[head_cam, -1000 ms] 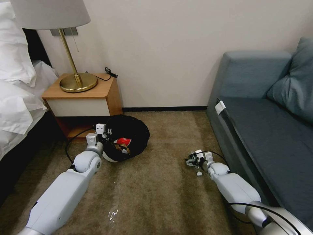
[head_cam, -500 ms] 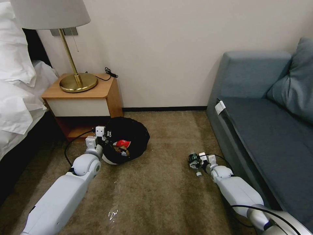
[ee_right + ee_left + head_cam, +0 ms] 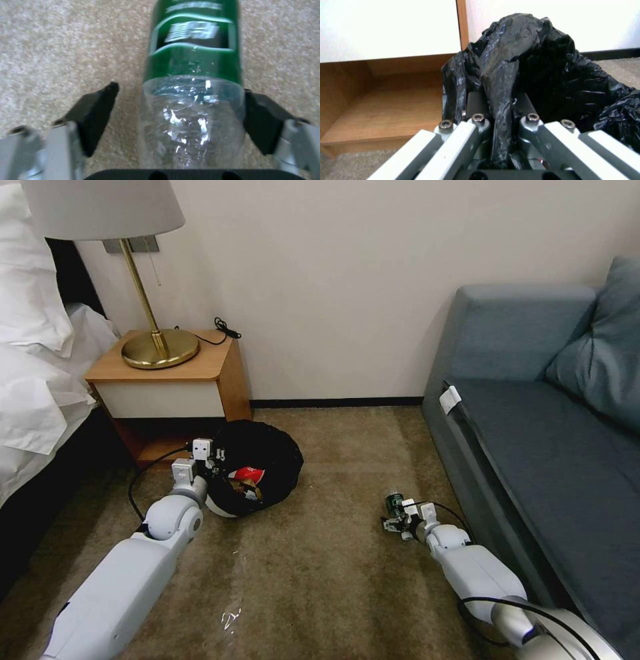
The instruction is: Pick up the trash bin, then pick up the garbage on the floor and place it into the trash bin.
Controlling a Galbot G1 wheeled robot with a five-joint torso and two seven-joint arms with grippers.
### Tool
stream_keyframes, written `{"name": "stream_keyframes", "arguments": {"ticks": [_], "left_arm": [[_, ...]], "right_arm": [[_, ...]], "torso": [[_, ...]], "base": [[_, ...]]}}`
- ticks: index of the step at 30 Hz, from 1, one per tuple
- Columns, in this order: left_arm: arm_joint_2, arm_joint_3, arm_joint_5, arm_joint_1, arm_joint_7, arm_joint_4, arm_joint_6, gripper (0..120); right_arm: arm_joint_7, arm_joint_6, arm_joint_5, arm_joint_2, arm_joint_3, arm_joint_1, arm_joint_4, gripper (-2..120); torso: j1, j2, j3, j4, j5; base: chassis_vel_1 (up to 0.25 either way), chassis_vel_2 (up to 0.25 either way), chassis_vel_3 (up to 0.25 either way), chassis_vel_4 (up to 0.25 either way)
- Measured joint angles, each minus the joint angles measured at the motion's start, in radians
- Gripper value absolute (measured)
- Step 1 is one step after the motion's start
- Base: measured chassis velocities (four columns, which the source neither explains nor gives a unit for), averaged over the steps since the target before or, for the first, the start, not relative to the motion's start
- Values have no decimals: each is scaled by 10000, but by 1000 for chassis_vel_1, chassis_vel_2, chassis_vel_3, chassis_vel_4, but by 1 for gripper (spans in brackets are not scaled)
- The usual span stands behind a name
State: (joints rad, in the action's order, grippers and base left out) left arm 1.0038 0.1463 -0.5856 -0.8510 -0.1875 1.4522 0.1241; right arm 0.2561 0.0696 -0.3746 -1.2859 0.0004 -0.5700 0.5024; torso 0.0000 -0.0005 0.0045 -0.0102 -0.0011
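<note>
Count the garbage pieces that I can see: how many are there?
3: a bottle on the carpet between the open right gripper fingers, a red packet and gold wrapper inside the bin. More may be hidden there.

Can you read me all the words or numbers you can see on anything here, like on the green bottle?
Bottle, green label: white print, too blurred to read.
Red-and-white packet in the trash bin: white marks, too small to read.
Nothing else here carries words or numbers that can be read.
</note>
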Motion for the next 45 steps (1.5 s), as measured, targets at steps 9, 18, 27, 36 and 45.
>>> {"name": "stream_keyframes", "arguments": {"ticks": [9,18,27,36,45], "left_arm": [[-75,-19,-56,98,39,-7,-12,5],[-46,-72,-64,120,53,-7,-21,5],[-25,-145,-64,164,29,20,-22,5],[14,-271,-63,229,-100,66,-17,5],[238,-318,18,333,-131,-95,-58,5]], "right_arm": [[139,-51,14,-28,147,11,-144,49],[162,-84,28,-18,207,-64,-133,26],[157,-25,-13,24,247,-83,100,25],[56,-24,-392,272,15,92,965,25],[41,-1135,-581,46,-261,454,1571,25]], "torso": [[0,0,0,-1,1],[0,0,-2,-2,0],[0,-1,1,-2,4],[0,-1,0,-3,1],[0,-1,0,-1,0]], "base": [[0,0,0,0],[0,0,0,0],[0,0,0,0],[0,0,0,0],[0,0,0,0]]}}
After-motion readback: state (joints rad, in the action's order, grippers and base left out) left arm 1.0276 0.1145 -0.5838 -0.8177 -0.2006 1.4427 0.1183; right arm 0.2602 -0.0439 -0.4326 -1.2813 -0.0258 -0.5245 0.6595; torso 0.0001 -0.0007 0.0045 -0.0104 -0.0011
